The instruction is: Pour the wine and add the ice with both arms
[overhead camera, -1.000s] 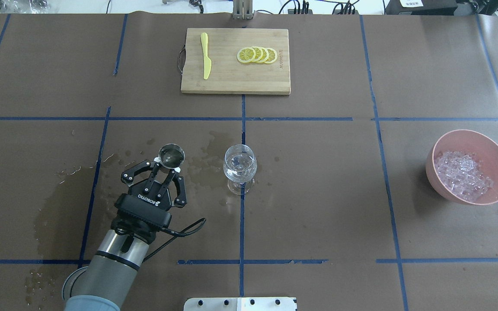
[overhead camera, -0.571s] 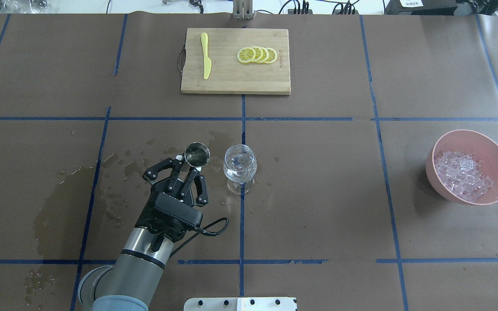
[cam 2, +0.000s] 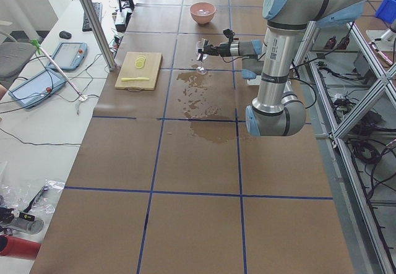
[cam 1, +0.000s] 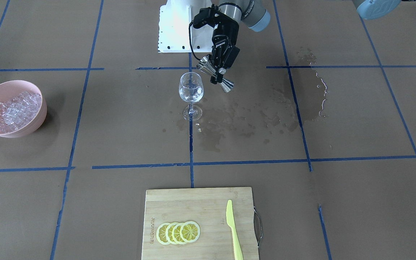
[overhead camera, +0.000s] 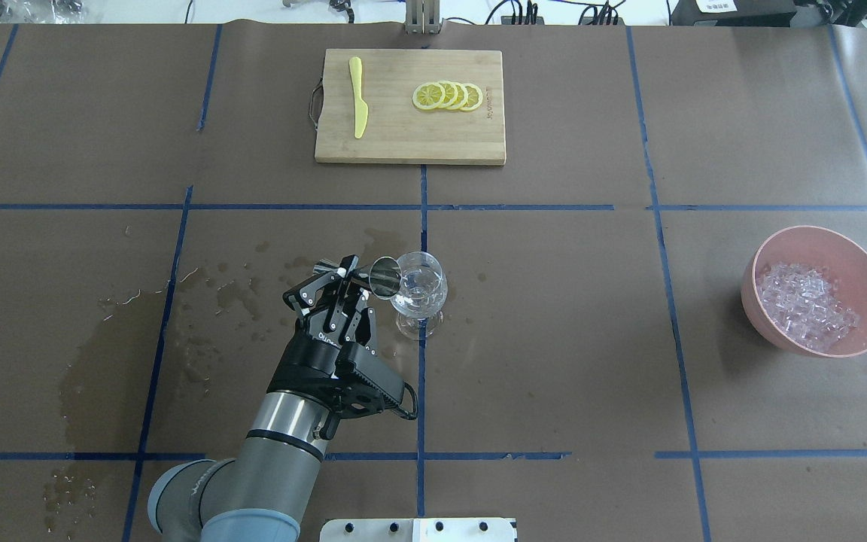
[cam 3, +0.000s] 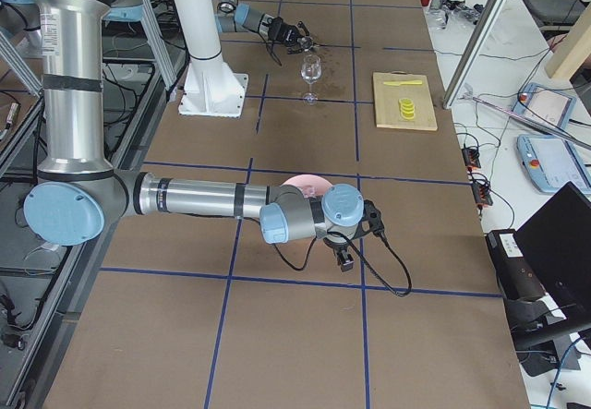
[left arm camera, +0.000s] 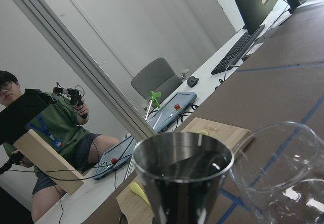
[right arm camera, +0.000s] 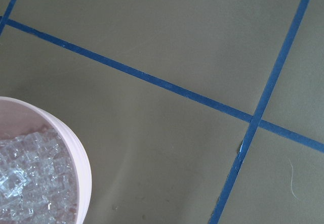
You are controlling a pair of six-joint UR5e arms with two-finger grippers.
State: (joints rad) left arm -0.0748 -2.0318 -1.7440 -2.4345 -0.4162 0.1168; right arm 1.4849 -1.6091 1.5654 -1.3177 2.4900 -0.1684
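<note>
1. Since the earlier frame the left arm [overhead camera: 283, 444] has swung toward the wine glass [overhead camera: 418, 290]. The steel jigger [overhead camera: 383, 276], upright before, is now tipped with its mouth at the glass's rim.
2. The left hand [overhead camera: 348, 272] is clamped on the jigger's narrow waist.
3. The wine [left arm camera: 195, 164] shows as a dark surface inside the jigger's cup in the left wrist view.
4. The ice [overhead camera: 806, 305] is heaped in a pink bowl [overhead camera: 866, 263], well apart from the glass toward the right end of the bench [overhead camera: 554, 339].
5. The right hand [cam 3: 343, 259] hangs near that bowl. Whether its fingers are apart or together cannot be told.
6. Wet patches [overhead camera: 102, 354] darken the bench left of the glass.
</note>
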